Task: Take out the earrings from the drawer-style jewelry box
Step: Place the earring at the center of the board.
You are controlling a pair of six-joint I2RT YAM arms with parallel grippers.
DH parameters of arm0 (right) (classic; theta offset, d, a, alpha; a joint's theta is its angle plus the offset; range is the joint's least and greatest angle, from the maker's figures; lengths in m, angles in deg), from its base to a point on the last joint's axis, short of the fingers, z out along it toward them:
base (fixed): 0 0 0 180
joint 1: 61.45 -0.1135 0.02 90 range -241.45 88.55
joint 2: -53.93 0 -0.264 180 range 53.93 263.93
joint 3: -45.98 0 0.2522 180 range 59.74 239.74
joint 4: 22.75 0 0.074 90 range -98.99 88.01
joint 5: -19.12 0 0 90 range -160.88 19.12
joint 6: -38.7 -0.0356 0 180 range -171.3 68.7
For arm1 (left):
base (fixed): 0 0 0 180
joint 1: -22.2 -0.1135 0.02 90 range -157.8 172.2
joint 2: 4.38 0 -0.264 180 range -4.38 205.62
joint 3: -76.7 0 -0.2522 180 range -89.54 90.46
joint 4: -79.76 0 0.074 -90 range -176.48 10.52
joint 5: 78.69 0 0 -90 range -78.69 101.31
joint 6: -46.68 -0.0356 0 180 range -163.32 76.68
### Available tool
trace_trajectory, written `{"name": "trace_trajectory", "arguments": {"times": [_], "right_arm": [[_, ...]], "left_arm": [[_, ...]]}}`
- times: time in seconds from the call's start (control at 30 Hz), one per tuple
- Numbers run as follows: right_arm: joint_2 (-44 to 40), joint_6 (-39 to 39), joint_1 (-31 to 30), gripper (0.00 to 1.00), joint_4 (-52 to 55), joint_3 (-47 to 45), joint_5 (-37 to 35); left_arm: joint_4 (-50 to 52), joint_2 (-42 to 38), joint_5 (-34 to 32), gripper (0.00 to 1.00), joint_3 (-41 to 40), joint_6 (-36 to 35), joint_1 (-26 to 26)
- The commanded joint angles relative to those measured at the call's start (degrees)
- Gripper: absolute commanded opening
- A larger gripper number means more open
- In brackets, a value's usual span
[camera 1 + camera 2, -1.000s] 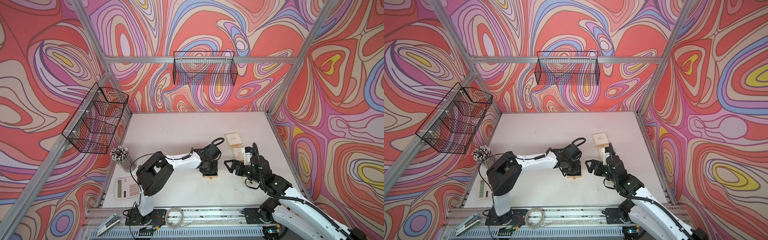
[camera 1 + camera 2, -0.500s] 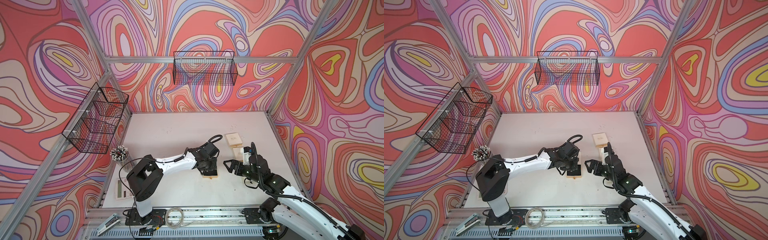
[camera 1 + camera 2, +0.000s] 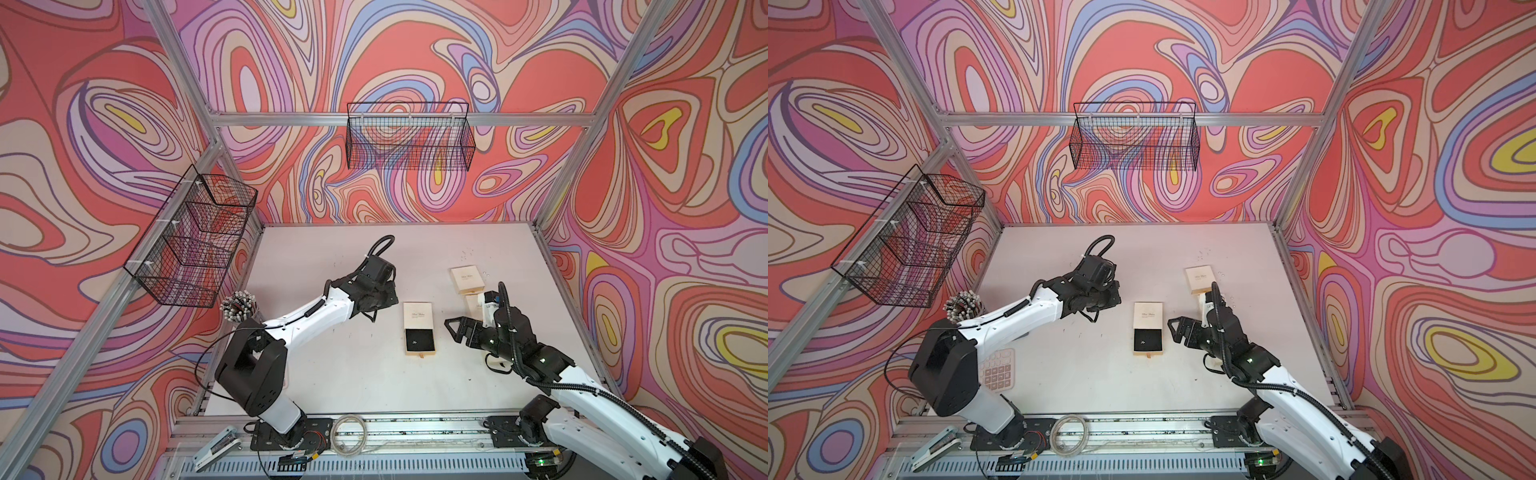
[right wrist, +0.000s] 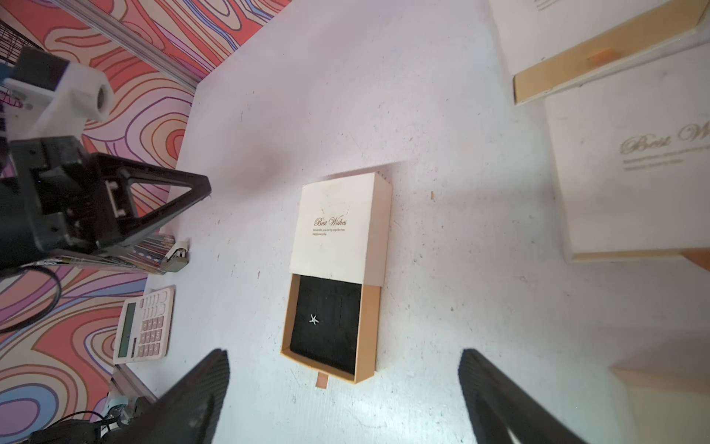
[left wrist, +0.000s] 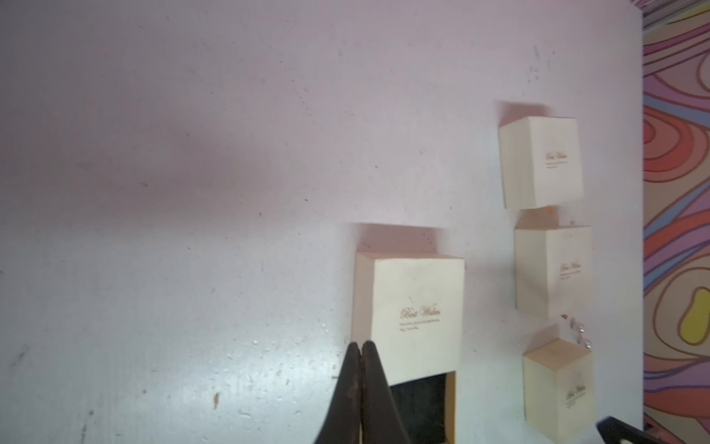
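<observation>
Earring (image 3: 414,341) (image 3: 1143,342): mere speck in both top views, shape unreadable | drawer (image 5: 418,407): cut off by left wrist view's edge | cream box (image 3: 473,306): partly hidden behind right arm (image 3: 590,395)

Left claw (image 5: 360,348) pinched together; right claw (image 4: 344,357) spread wide.

Jewelry box (image 4: 340,226), drawer (image 4: 368,326) out, earring (image 4: 314,319) inside

Swirled red, pink and blue walls (image 3: 415,62) enclose a pale, scuffed counter (image 3: 332,257). Aluminium bars (image 3: 291,119) edge the corners. A black wire basket (image 3: 409,139) hangs on the back wall, a tiered basket (image 3: 193,237) on the side.
</observation>
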Motion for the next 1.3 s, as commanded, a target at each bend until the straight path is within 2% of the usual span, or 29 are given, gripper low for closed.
{"name": "trace_trajectory", "arguments": {"times": [0.0,0.07,0.3,0.57,0.8,0.93,1.07,1.27], "right_arm": [[0.71,0.23,-0.06,0.98,-2.11,0.64,0.48],[0.86,0.20,-0.06,0.98,-2.32,0.39,1.10],[0.83,-0.11,-0.06,0.98,-1.63,-0.97,0.49],[1.49,-0.29,-0.06,0.98,-2.09,-1.00,0.82],[2.01,-0.43,-0.02,0.98,-2.07,-0.87,0.70],[2.10,-0.53,-0.06,0.98,-1.97,-0.77,0.72],[2.28,-0.69,-0.06,0.98,-2.20,-0.64,0.81],[2.72,-0.69,-0.06,0.98,-2.23,-0.53,0.85]], "left_arm": [[-0.37,4.40,0.17,0.00,2.29,-2.92,-2.26],[0.11,7.24,-0.95,0.00,3.99,-3.64,-3.61],[-2.50,14.74,3.71,0.00,6.86,-4.54,-8.02],[-3.19,18.47,3.64,0.00,8.86,-5.12,-9.83],[-3.81,20.41,4.04,0.05,9.42,-5.13,-10.67],[-3.90,20.20,3.59,0.13,8.96,-5.09,-10.75],[-3.83,19.73,3.41,0.26,8.43,-4.81,-10.98],[-4.71,16.70,2.71,0.36,6.54,-4.12,-10.92]]}}
